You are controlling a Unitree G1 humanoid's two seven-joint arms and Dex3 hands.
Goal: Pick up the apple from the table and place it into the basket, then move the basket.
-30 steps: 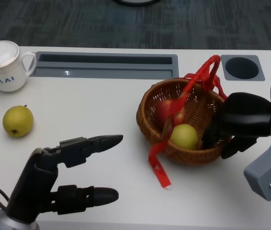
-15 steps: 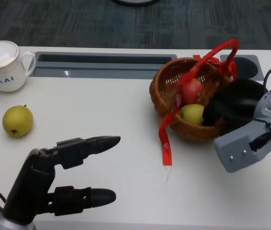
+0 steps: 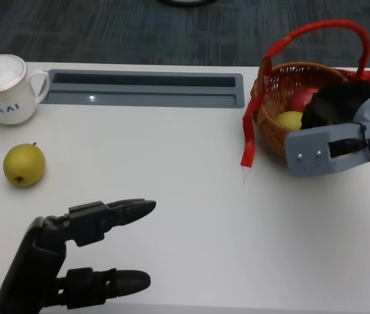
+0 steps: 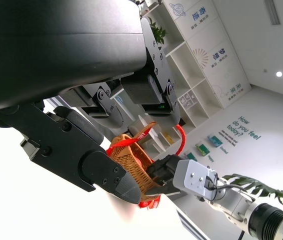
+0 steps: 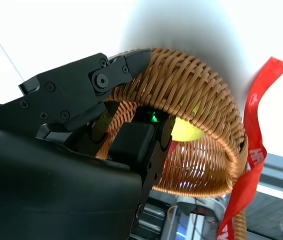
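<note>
**Basket gripped by the right hand at the far right of the surface**

The brown woven wicker basket (image 3: 273, 108) with a red ribbon-wrapped handle (image 3: 316, 29) is seen at about 2 o'clock on the white surface (image 3: 191, 196). It is gripped at its near rim by the black right hand (image 3: 338, 104); in the right wrist view the fingers (image 5: 89, 82) are seen on both sides of the woven wall (image 5: 191, 70). Inside the basket a red apple (image 3: 302, 99) is lying, with a yellow-green fruit (image 3: 289, 120) touching it. A loose end of red ribbon (image 3: 248, 134) is hung down over the basket's left side onto the surface.

The black left hand (image 3: 74, 261) is held at 7 o'clock with fingers apart and nothing in it. A yellow-green pear (image 3: 24, 165) is placed at 9 o'clock, and a white lidded porcelain cup (image 3: 3, 89) at 10 o'clock, well apart from the basket.
</note>
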